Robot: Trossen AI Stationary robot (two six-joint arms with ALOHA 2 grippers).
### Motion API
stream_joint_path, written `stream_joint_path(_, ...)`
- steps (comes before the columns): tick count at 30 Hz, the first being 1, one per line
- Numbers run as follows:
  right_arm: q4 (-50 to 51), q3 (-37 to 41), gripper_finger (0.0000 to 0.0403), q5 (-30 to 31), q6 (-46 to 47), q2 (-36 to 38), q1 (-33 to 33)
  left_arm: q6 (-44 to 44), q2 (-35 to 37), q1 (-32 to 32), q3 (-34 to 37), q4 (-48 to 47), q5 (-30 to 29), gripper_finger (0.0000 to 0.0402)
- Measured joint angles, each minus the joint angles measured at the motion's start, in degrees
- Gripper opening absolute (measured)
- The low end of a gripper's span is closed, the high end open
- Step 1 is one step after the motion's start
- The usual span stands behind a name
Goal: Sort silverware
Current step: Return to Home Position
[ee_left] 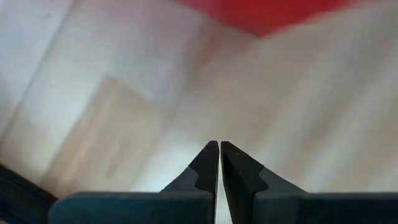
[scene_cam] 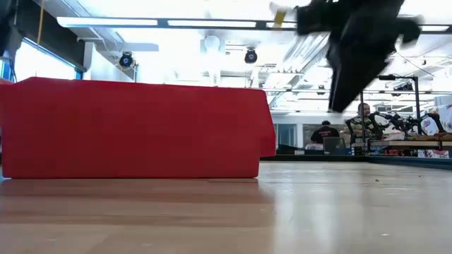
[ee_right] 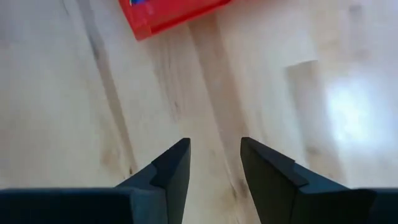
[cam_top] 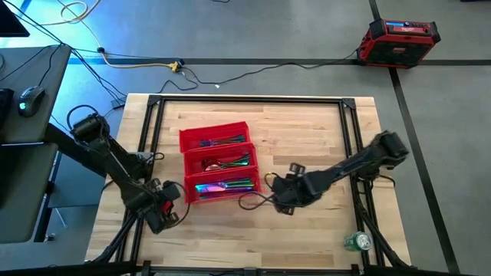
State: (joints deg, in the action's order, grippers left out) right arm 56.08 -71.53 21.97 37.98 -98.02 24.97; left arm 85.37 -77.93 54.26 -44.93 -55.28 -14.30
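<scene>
The red tray (cam_top: pixel 189 139) is sitting near the middle of the wooden table (cam_top: pixel 307 245), slightly skewed to the table edges. It is divided into three compartments lying side by side.

The silverware (cam_top: pixel 225 185) is lying inside the tray. Iridescent purple, blue, green and gold pieces are showing in all three compartments, and the brightest group is in the compartment nearest the two grippers. No piece is showing on the bare table top.

The left gripper (ee_left: pixel 219 148) is hovering over bare wood just beside the tray's near left corner. Its two fingers are pressed almost tip to tip, with nothing between them. The tray is appearing as a red blur ahead of it.

The right gripper (ee_right: pixel 215 149) is hovering over bare wood beside the tray's near right corner, clear of the tray wall. Its fingers are standing apart and are carrying nothing. A corner of the tray is showing ahead of it in the right wrist view.

In the low view, a dark arm section (scene_cam: pixel 360 42) is hanging above the table to one side of the tray. This is probably the right arm, although the view is too blurred to confirm it.

A green can (cam_top: pixel 357 242) is standing near the table's right front corner, well apart from the tray.
</scene>
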Motion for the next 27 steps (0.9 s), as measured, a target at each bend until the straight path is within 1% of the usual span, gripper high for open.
stream_joint_path(2,2.5,0.0,0.0133,2.5,2.5,4.1,2.2,-0.1,1.1,2.0,-4.3,-1.9,-2.8,0.0000)
stream_joint_path(4,4.4,0.0,0.0133,5.4,4.9,8.5,4.8,-1.3,2.5,4.4,-8.9,-3.6,-9.4,0.0000)
stream_joint_path(6,6.2,0.0,0.0133,9.2,7.2,12.6,7.7,-3.6,3.9,7.3,-12.9,-4.1,-19.5,0.0000)
stream_joint_path(9,9.6,0.1,0.0133,15.3,10.6,18.2,12.1,-7.2,6.7,11.5,-16.6,-4.4,-38.6,0.0000)
stream_joint_path(10,10.5,0.6,0.0133,17.1,12.1,20.2,13.5,-8.0,8.0,12.7,-16.8,-4.6,-43.8,0.0000)
stream_joint_path(11,11.3,1.5,0.0133,19.0,13.9,22.3,14.9,-8.1,9.3,13.7,-16.7,-5.4,-47.2,0.0000)
stream_joint_path(13,12.3,4.4,0.0133,21.3,17.5,26.6,17.1,-7.1,12.0,14.3,-16.7,-9.4,-49.0,0.0000)
stream_joint_path(17,12.2,14.1,0.0133,23.1,25.5,36.7,19.8,-0.5,16.6,13.9,-16.6,-20.9,-51.1,0.0000)
stream_joint_path(20,9.1,22.9,0.0133,22.9,30.1,45.1,20.1,0.5,21.1,13.9,-14.9,-23.5,-53.9,0.0000)
stream_joint_path(22,2.9,29.1,0.0133,22.7,29.8,50.8,19.7,0.2,24.5,13.5,-12.3,-22.2,-56.1,0.0000)
stream_joint_path(23,-1.8,32.2,0.0133,22.5,28.4,53.4,19.4,0.0,26.3,13.3,-10.5,-21.3,-56.9,0.0000)
stream_joint_path(25,-13.2,38.6,0.0133,21.5,23.1,58.2,17.6,0.0,29.8,12.6,-6.6,-19.1,-58.3,0.0000)
stream_joint_path(27,-25.2,44.8,0.0133,18.3,15.5,62.1,14.3,0.0,33.6,11.6,-1.9,-16.3,-59.6,0.0000)
